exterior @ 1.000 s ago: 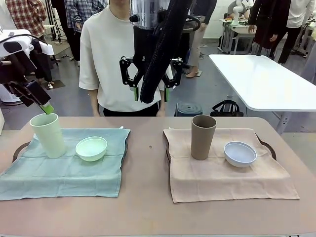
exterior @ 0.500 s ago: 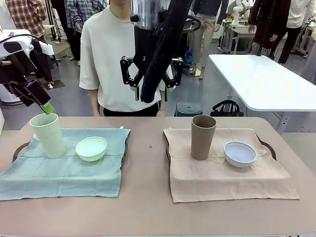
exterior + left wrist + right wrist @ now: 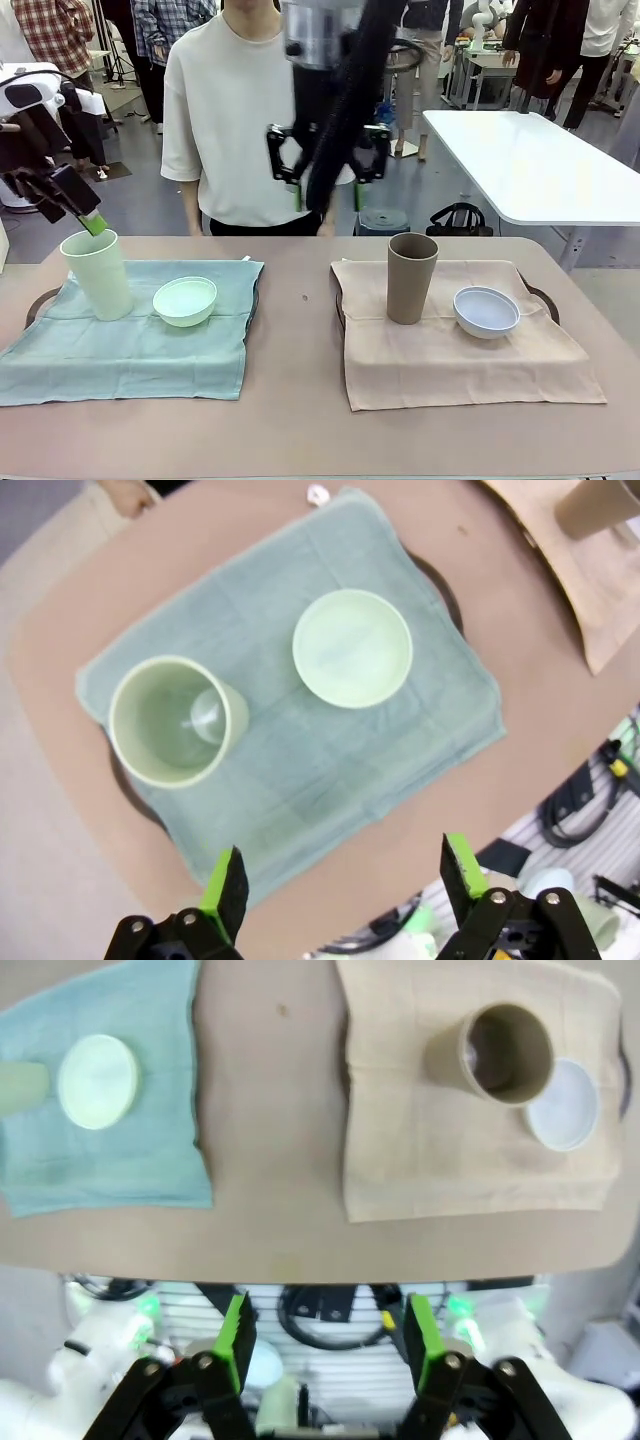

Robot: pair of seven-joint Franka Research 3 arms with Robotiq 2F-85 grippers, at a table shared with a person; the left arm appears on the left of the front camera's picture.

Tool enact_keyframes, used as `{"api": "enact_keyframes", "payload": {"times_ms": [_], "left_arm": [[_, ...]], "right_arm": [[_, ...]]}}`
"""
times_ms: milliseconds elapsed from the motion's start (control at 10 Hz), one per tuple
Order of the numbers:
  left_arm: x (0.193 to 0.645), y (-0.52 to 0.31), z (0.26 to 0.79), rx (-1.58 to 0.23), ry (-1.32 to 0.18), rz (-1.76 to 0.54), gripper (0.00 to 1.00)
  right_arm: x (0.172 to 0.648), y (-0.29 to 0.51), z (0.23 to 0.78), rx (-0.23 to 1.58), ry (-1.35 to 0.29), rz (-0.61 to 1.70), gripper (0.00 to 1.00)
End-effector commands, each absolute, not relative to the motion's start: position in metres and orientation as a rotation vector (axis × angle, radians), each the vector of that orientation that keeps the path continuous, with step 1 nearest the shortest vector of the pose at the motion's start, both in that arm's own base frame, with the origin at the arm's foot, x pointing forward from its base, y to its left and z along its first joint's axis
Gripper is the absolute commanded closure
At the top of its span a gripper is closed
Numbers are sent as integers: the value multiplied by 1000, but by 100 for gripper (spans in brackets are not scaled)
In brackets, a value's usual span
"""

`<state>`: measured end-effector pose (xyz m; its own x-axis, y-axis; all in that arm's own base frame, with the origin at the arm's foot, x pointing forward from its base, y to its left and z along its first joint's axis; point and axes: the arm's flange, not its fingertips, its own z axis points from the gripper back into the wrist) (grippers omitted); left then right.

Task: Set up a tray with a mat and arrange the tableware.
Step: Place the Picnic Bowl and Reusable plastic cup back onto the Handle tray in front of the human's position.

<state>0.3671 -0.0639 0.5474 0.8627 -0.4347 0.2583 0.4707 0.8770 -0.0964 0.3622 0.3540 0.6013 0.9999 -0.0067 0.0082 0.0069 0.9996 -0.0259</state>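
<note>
At the lower left of the front view, a green mat [image 3: 130, 340] holds the mint green tumbler [image 3: 97, 273] and mint green bowl [image 3: 185, 300]. At the lower right, a tan mat [image 3: 450, 350] holds the tan-brown tumbler [image 3: 411, 277] and pale blue-white bowl [image 3: 486, 311]. The left gripper [image 3: 340, 875], above the green mat, is wide open and holds nothing. The right gripper [image 3: 328, 170], top middle, is open and holds nothing. A person [image 3: 225, 110] stands behind.

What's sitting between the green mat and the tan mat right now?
Nothing but bare table between the green mat and the tan mat, apart from a tiny dark speck on the tabletop. The front and right wrist views both show this.
</note>
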Motion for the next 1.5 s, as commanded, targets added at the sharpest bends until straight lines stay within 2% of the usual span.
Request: {"api": "enact_keyframes", "payload": {"times_ms": [0,300,700,800,900,1100,1200,1400], "left_arm": [[354,-56,553,-201,-204,-379,0],[354,-49,554,-173,-183,-348,0],[357,-42,545,-195,-147,-322,0],[356,-45,545,-183,-176,-362,0],[359,-40,546,-183,-172,-360,0],[359,-40,546,-183,-172,-360,0],[359,-41,545,-182,-171,-364,0],[369,28,563,-488,-162,-274,0]], "right_arm": [[344,286,588,11,19,2,23],[333,190,590,158,20,-68,23],[331,97,604,260,-4,-175,23],[336,102,606,201,-3,-340,23],[331,100,608,211,-8,-170,23],[334,86,609,205,-16,-239,23],[345,80,598,251,56,-183,23],[350,0,586,515,86,-201,23]]}}
